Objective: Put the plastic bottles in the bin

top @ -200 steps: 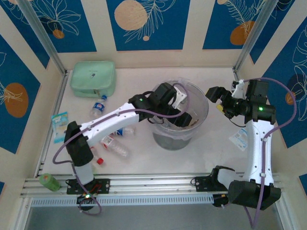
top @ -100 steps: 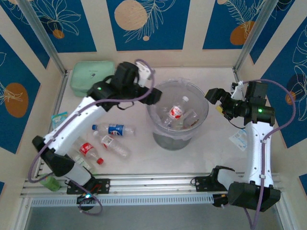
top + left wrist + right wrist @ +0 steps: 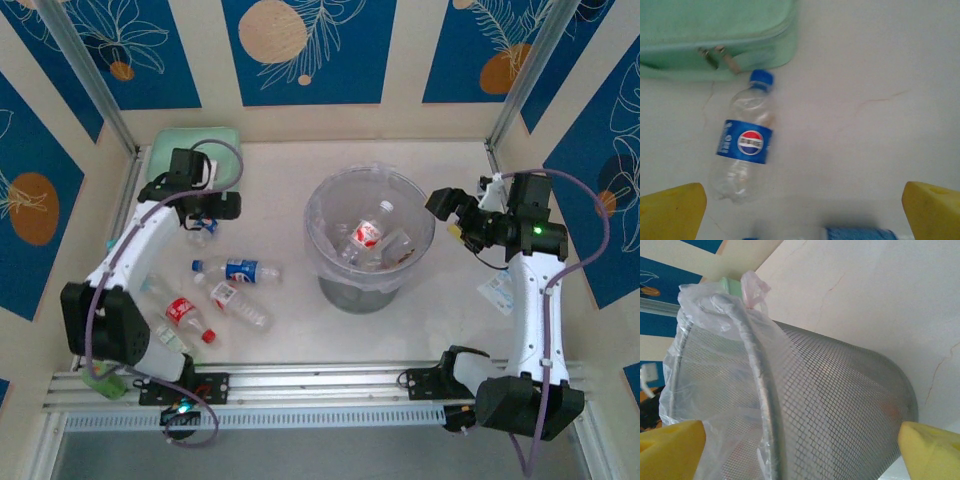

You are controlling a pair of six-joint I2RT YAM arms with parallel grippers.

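- Clear blue-labelled bottle (image 3: 203, 228) sits just under the left gripper (image 3: 207, 207) in the top view; the bin (image 3: 312, 225) stands well to its right, just beside the right gripper (image 3: 452, 212).
- Left wrist: 2 fingers (image 3: 670, 210) spread wide, empty; bottle (image 3: 745, 142) ahead, left of centre, long axis pointing away from the claw.
- Right wrist: right fingers (image 3: 670, 447) spread, empty; bin (image 3: 840, 405) just ahead.

Red-label bottle (image 3: 368, 232) lies inside bin (image 3: 350, 290)

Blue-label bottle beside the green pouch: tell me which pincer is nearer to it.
Left. The left pincer hangs open just above that bottle; the right pincer is far off, on the other side of the bin.
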